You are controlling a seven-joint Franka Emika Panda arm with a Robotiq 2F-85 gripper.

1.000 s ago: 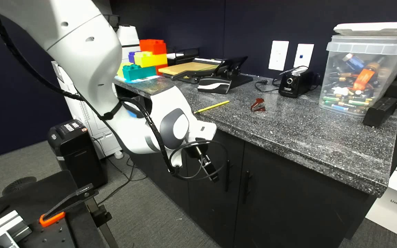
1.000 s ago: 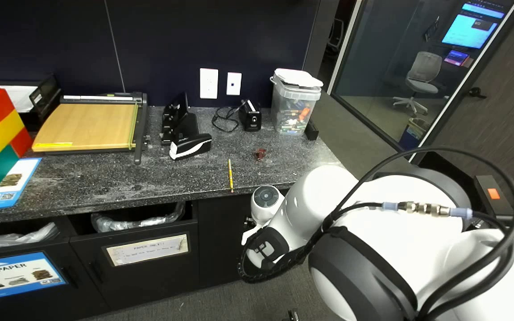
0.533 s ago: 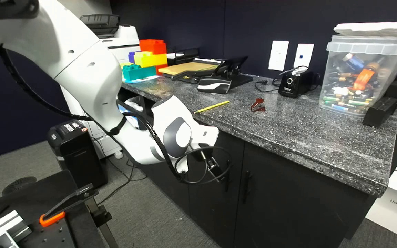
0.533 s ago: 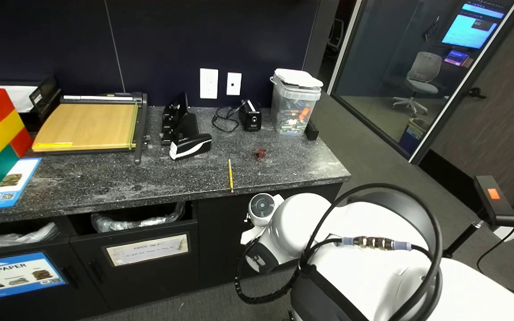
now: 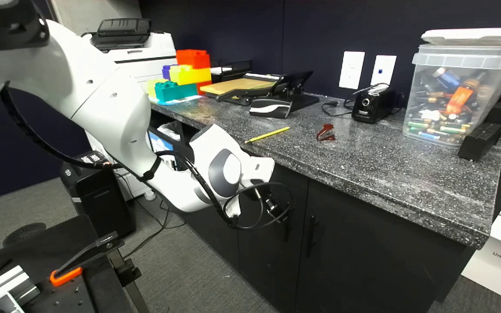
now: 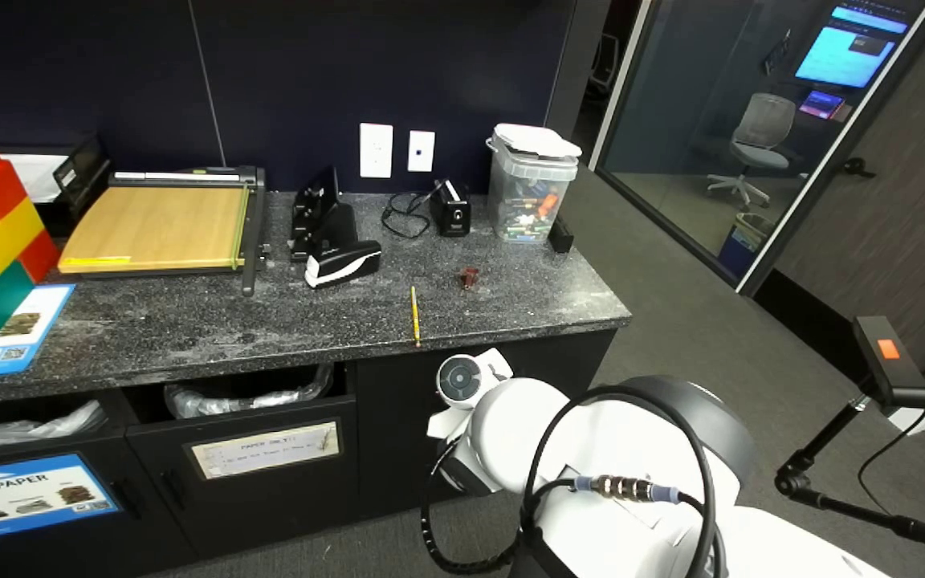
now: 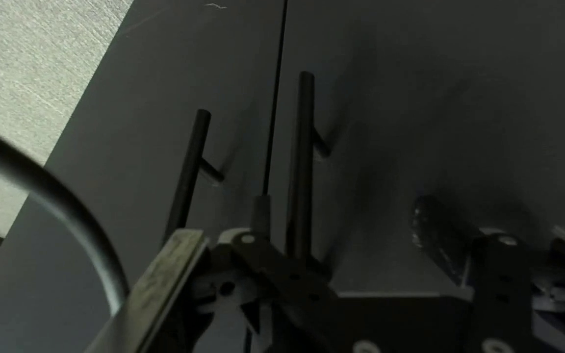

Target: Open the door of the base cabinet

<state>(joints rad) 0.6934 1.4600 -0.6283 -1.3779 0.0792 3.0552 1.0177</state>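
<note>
Only the wrist view clearly showed the black two-fingered gripper [image 7: 344, 208] spread wide and empty, the flat matte-black door's [image 7: 439, 108] slim black bar handle [image 7: 303, 157] toward eleven o'clock.

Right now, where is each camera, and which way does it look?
In an exterior view: out front, looking slantwise along the base cabinet toward the printer; the arm and end effector show.
In an exterior view: out front, high up, looking down on the granite top; the arm shows, but I can't make out the end effector.
Wrist view: at the arm's end, looking closely at the door and its bar handle; the end effector and a cable show.
Both exterior views share the pencil and the clear tub.
</note>
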